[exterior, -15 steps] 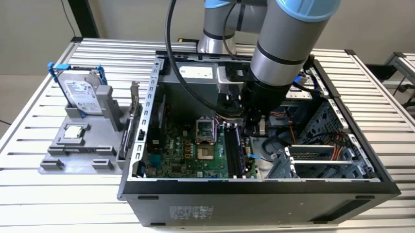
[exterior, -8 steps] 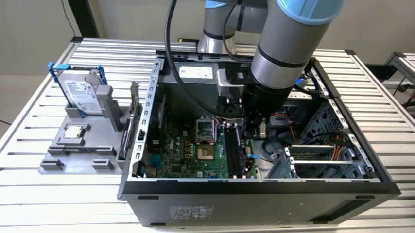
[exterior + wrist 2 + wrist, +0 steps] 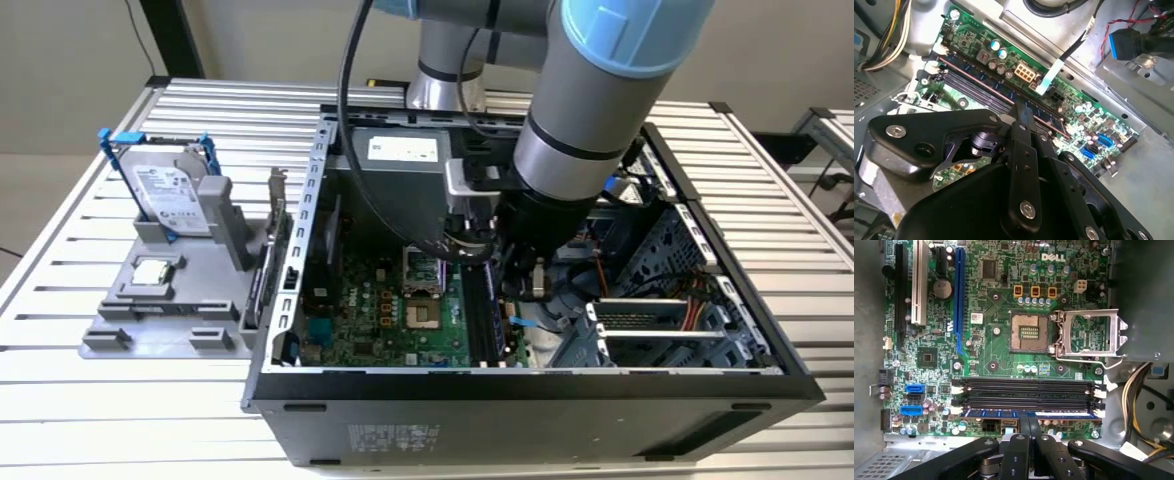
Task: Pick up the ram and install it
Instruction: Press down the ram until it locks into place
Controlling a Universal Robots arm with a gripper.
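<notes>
**RAM at the slot: skew is the risk**

Gripper (image 3: 1026,432) fingers pinched shut on the ram (image 3: 1026,414), which sits at the outermost DIMM slot (image 3: 974,414) on the motherboard (image 3: 994,350). If the stick is tilted or misaligned, pressing could jam it. Open CPU socket (image 3: 1029,332) lies beyond.

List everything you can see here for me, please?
Computer case: one, dark grey, open, on slatted table.
Motherboard: one, green, inside the case.
Ram: one, dark chips, in the slot at the board's edge.
Holder: one, grey, at the exterior view's left.
Hard drive: one, silver, blue-edged frame, upright in the holder.
Square chip: one, silver, on the holder.
Robot arm: one, silver and blue, reaching into the case.
Tool: one, black, at the ram.
</notes>
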